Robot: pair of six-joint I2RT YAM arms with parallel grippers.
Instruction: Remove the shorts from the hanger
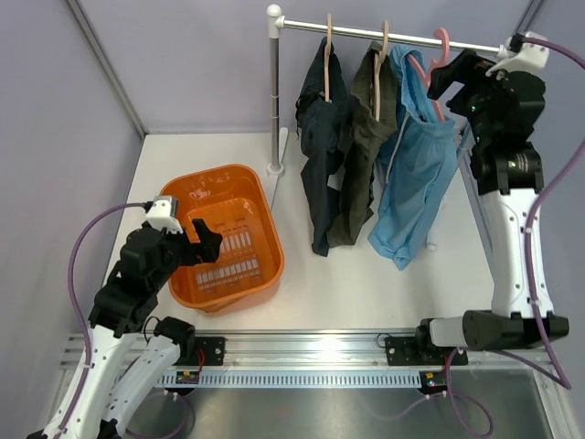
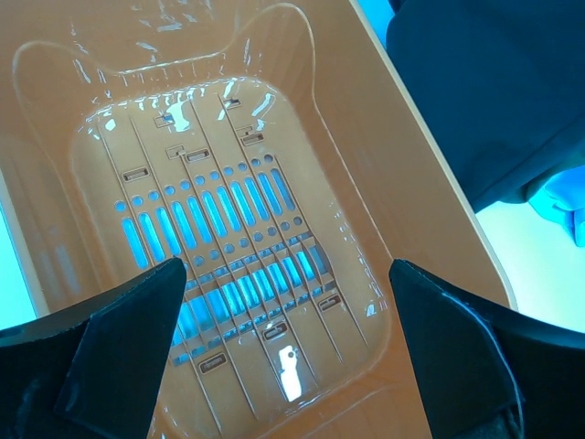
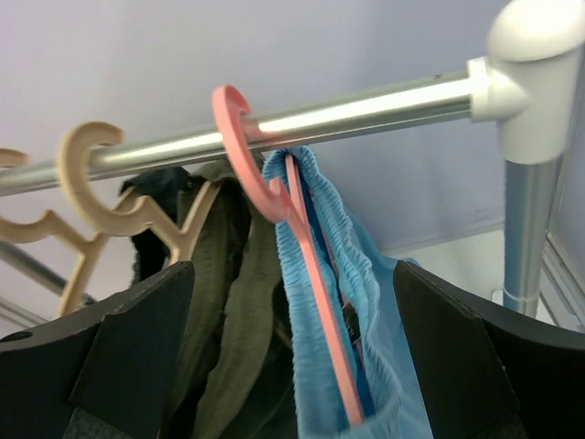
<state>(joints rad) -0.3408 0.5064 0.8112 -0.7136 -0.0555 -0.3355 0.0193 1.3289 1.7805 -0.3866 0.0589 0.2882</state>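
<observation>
Three pairs of shorts hang from a metal rail (image 1: 384, 35): dark navy (image 1: 322, 155) at left, olive green (image 1: 359, 155) in the middle, light blue (image 1: 413, 178) at right. The light blue pair (image 3: 366, 302) hangs on a pink hanger (image 3: 302, 229); the olive pair (image 3: 233, 302) hangs on a beige hanger (image 3: 91, 201). My right gripper (image 1: 450, 78) is open high by the rail, its fingers (image 3: 137, 338) still short of the light blue waistband, not touching. My left gripper (image 1: 208, 240) is open and empty over the orange basket (image 1: 187, 192).
The rail stands on a vertical post (image 1: 274, 101) at the back of the white table. A second post (image 3: 530, 210) stands close on the right of my right gripper. The basket's slotted floor (image 2: 228, 238) is bare. The navy shorts' hem (image 2: 494, 101) shows beyond its rim.
</observation>
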